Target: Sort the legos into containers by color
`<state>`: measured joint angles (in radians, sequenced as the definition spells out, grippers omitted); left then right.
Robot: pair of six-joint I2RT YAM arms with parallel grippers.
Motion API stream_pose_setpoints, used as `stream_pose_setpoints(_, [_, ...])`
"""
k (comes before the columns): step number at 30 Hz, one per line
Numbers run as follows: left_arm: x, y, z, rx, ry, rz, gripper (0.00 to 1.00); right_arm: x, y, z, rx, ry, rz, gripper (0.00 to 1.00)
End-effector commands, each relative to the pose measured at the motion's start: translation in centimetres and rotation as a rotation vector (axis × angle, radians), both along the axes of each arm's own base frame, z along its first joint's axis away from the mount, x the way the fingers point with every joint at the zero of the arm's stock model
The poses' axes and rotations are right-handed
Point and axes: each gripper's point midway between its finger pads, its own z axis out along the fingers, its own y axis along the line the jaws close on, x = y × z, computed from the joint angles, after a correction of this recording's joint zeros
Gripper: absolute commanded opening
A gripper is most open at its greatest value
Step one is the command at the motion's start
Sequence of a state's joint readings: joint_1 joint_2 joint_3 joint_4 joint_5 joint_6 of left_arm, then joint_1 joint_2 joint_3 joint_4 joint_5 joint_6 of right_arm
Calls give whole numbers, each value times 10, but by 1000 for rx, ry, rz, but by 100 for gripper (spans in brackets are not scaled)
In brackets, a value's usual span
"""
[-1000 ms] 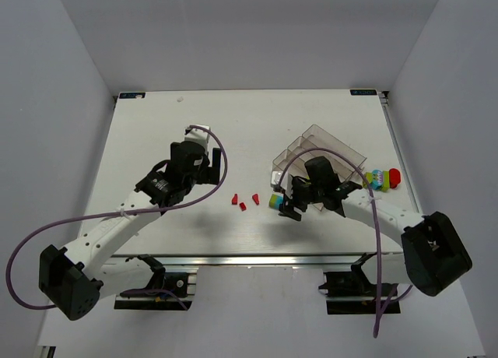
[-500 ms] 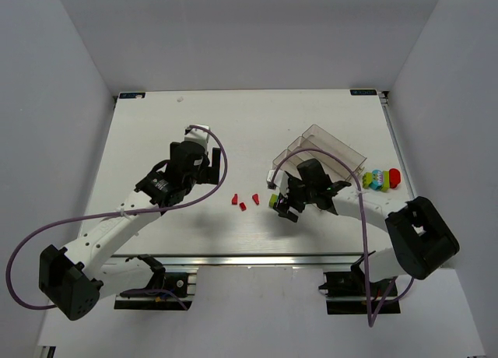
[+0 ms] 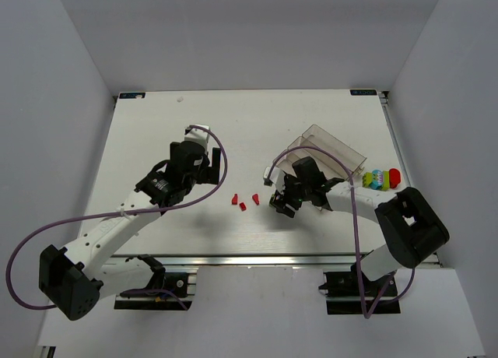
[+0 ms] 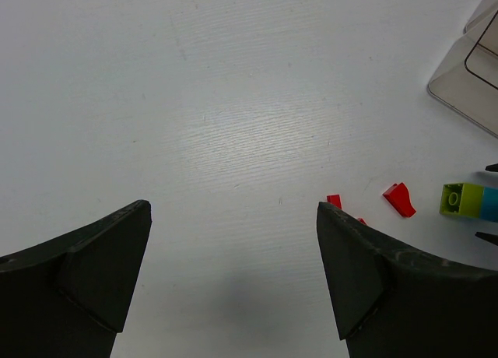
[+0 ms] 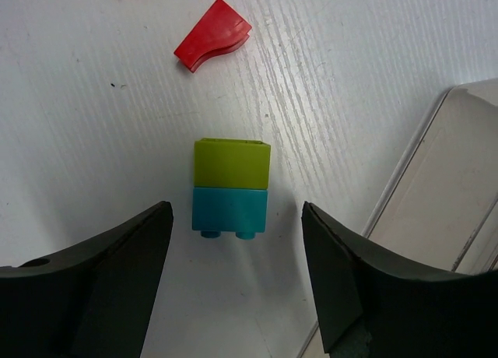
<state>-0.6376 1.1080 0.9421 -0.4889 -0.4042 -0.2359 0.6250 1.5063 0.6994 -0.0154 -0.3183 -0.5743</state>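
We have the right gripper (image 5: 235, 212) spread wide over a two-colour stack: a yellow-green brick (image 5: 232, 163) clipped to a cyan brick (image 5: 229, 210), lying on the white table (image 5: 93, 140) just beside a corner of the clear tray (image 5: 436, 210). The cyan half sits between the fingertips with a gap on each side, so nothing is pinched yet. To make this pick well, we judge that we should lower straight down without drifting and keep the stack centred, so that both fingers meet its flat sides together. A finger arriving first would likely skid such a light piece away. The seam between the two colours runs along the closing line, so we should settle on one half rather than on the joint. We also bear in mind that the pair must be pulled apart before either colour can go to its own compartment. One finger is near the tray wall, so we want no sideways sweep that could nudge it. The red pieces (image 3: 242, 206) lie between the two arms, apart from the stack and outside the fingers. Our left gripper (image 4: 232, 210) is likewise spread and empty above the table, and we think it could steady the other half of the stack. Some other bricks (image 3: 379, 179) sit on the far side of the tray
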Motion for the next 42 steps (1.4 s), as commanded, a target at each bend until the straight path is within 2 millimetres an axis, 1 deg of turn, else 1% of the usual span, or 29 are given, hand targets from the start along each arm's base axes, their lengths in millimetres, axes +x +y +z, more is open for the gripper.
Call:
stream_pose_setpoints(1, [1,2,10,-15,-31,8,97,17,13,16,42,-55,-13,72])
stream_pose_setpoints(6, [1,2,10,-15,-32,6,97,16,13,14,39,-50,-11,63])
stream_pose_setpoints(13, [1,0,9,-20,-30,1,97,16,15,13,46,-42,-9,64])
stream_pose_setpoints(16, [1,-1,9,-24,-29,-3,97,15,14,13,46,-43,-9,63])
stream_pose_setpoints(18, [1,-1,8,-25,-26,-6,97,16,15,13,46,-46,-6,60])
stream_pose_setpoints(19, [0,-2,9,-30,-28,-8,97,16,15,13,44,-43,-5,53])
stream_pose_setpoints(22, [-1,-4,11,-39,-32,-23,97,15,16,12,45,-38,0,43])
stream_pose_setpoints(24, [-1,-7,12,-52,-37,-35,97,14,16,14,56,-39,8,38])
stream_pose_setpoints(26, [-3,-13,15,-75,-43,-67,97,12,17,15,62,-37,15,31])
stream_pose_setpoints(28, [-5,-18,16,-95,-44,-101,97,8,19,21,86,-32,34,25])
stream_pose_setpoints(29, [-7,-26,18,-123,-44,-137,97,6,20,23,94,-28,48,22])
stream_pose_setpoints(30, [-9,-31,19,-139,-41,-159,97,0,24,31,124,-29,87,20])
stream_pose_setpoints(31, [-11,-37,19,-159,-35,-188,97,-5,25,35,141,-28,112,19])
stream_pose_setpoints(32, [-15,-49,22,-208,-24,-239,97,-8,26,38,156,-31,132,15])
stream_pose_setpoints(33, [-17,-57,22,-236,-14,-268,97,-18,27,46,180,-24,170,14])
stream_pose_setpoints(34, [-20,-65,23,-267,2,-298,97,-20,28,53,197,-46,203,13])
stream_pose_setpoints(35, [-28,-80,24,-337,38,-350,97,-24,28,59,212,-55,227,12])
stream_pose_setpoints(36, [-29,-88,18,-360,75,-368,97,-31,29,72,243,-62,259,12])
stream_pose_setpoints(37, [-32,-95,16,-407,115,-370,96,-33,28,80,257,-85,290,11])
stream_pose_setpoints(38, [-38,-104,14,-441,157,-400,96,-38,28,93,279,-105,310,11])
stream_pose_setpoints(39, [-37,-110,6,-455,204,-399,94,-43,29,101,300,-110,333,10])
stream_pose_setpoints(40, [-40,-115,3,-491,249,-389,93,-43,28,108,310,-132,352,8])
stream_pose_setpoints(41, [-44,-124,7,-516,277,-407,91,-45,28,119,319,-137,360,8])
stream_pose_setpoints(42, [-45,-126,6,-528,301,-404,90,-45,27,125,324,-136,357,5])
